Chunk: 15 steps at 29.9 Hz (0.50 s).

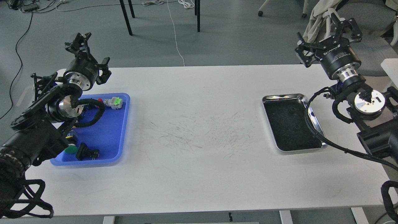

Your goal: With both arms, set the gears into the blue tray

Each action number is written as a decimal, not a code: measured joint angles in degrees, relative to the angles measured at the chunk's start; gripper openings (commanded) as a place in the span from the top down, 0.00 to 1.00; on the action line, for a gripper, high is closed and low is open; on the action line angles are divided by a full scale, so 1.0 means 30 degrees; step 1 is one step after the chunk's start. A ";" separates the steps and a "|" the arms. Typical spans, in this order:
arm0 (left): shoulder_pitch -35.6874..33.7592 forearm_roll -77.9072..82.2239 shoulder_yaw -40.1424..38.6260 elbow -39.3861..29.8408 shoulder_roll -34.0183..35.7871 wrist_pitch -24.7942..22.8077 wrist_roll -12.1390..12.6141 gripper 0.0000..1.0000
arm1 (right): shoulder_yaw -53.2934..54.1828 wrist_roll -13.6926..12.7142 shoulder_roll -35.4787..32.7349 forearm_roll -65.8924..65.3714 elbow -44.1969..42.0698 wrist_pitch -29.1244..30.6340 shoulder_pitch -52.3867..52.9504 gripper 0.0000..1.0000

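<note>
Grey floor, chair legs and loose cables behind, and in front of us a wide white bench point(199, 130), scuffed in the middle. Far left sits the blue tray point(121, 124), already carrying a grey-and-green connector point(113, 103), a green-capped push-button point(71, 150) and a black plug point(87, 153). Our left gripper point(88, 51) hangs raised above its far edge, fingers apart, nothing between them. Over on the right, the steel tray point(314, 116) is empty, with only its black liner showing. Our right gripper point(329, 32) is held high beyond it, fingers spread and empty, so by our reckoning both arms are parked clear of the trays.
</note>
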 measured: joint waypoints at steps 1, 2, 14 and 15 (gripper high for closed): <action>0.0011 0.0129 0.0017 -0.0212 0.0215 -0.0003 0.0050 0.02 | 0.0004 0.0000 -0.0015 0.0001 0.0015 -0.0002 -0.0017 0.01; 0.0072 0.0241 0.0072 -0.0618 0.0516 -0.0003 0.0099 0.02 | 0.0006 0.0000 -0.0025 0.0001 0.0040 -0.0003 -0.0059 0.01; 0.0395 0.1382 0.3949 -1.0251 0.7820 0.0766 0.0064 0.02 | -0.0061 0.0000 -0.0051 0.0003 0.0039 0.0020 -0.0365 0.01; 0.0435 0.1930 0.4167 -1.1188 0.8492 0.0821 0.0037 0.02 | -0.0101 -0.0001 -0.0051 0.0004 0.0023 0.0020 -0.0372 0.01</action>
